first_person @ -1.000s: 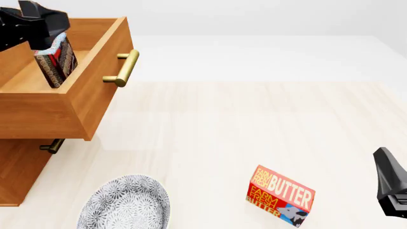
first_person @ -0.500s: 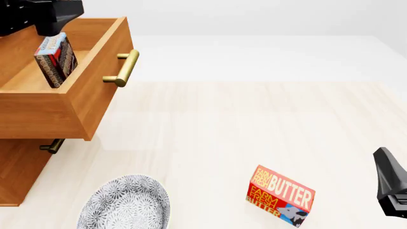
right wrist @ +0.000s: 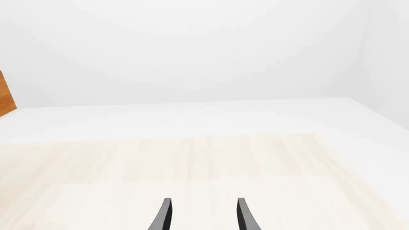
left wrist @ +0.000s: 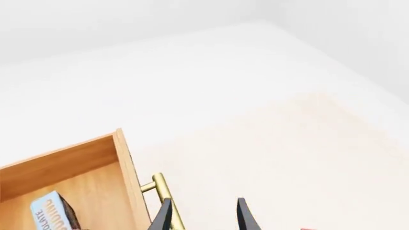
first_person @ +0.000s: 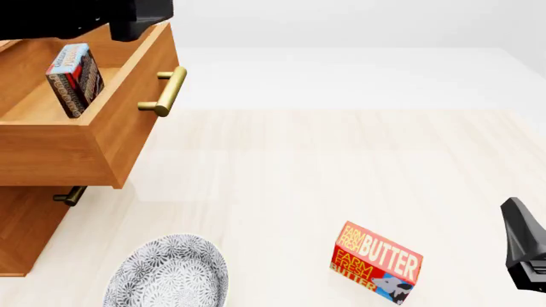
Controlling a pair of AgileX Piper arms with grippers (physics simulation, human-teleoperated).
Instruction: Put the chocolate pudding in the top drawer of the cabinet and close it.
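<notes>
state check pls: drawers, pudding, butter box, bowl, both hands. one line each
top drawer: pulled open
lower drawer: shut
chocolate pudding: inside the top drawer, standing on edge, tilted, not held
butter box: on the table, tilted, not held
bowl: on the table, upright, nothing seen in it
left hand: open, holding nothing, above the top drawer's handle
right hand: open, holding nothing

front high overview, 2 wrist close-ups
</notes>
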